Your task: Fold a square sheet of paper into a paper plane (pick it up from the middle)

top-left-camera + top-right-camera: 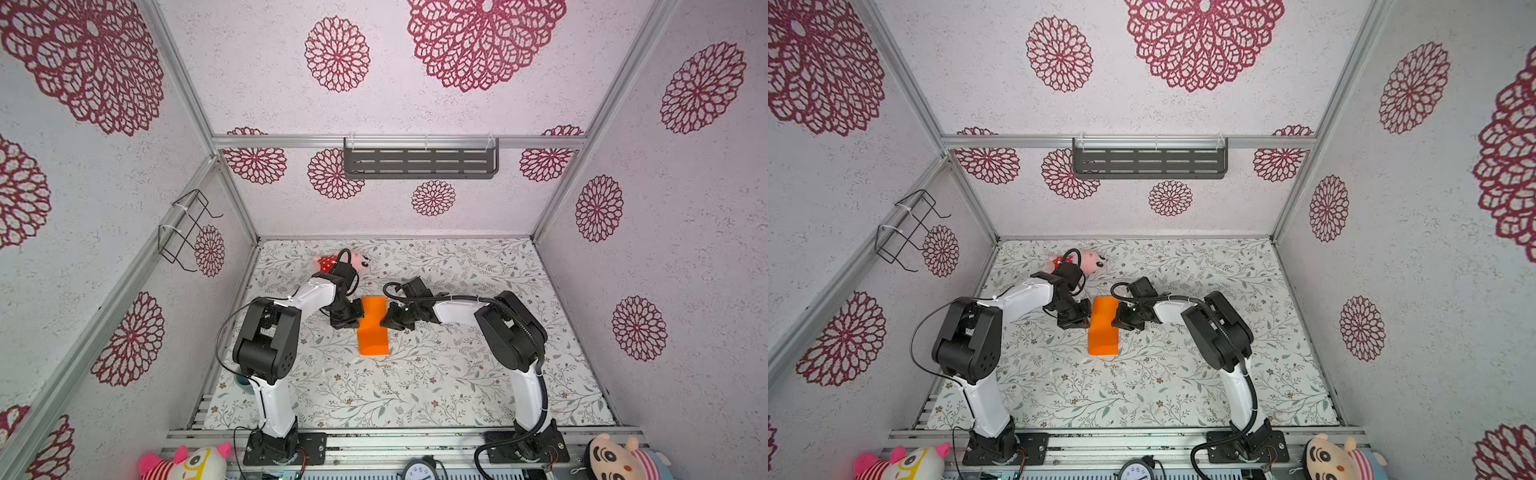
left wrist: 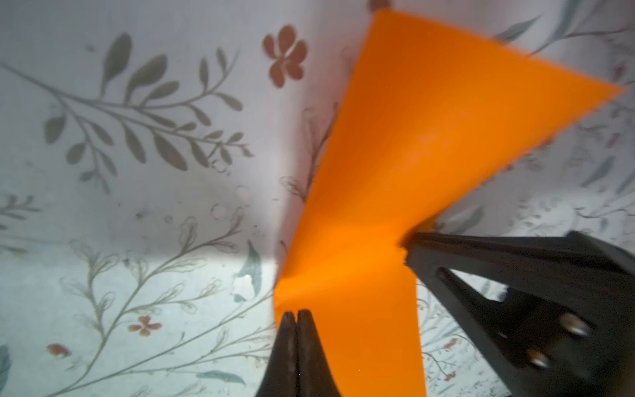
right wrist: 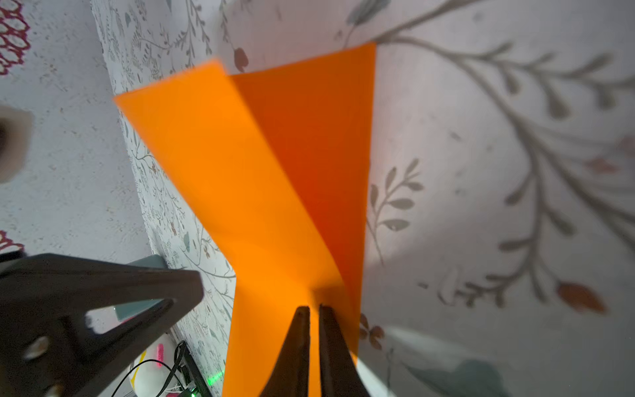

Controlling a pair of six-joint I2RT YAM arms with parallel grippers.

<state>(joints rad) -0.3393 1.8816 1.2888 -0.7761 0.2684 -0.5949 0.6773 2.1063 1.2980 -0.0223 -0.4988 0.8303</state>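
White textured walls (image 1: 257, 83) bearing crimson flower medallions; grey slotted metal shelf (image 1: 419, 163) upper centre; leafy floral-print table covering (image 1: 415, 395) below.

The table (image 1: 457, 386), under a pale leaf-and-flower cloth, carries a pink plush toy (image 1: 360, 262) near its far edge, left of middle, and a half-hidden teal thing (image 1: 243, 384) by its left edge.

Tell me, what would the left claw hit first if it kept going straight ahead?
The left claw is just beside the thin bright orange paper sheet, so that comes first; beyond it, probably the facing right claw, though depth is unclear.
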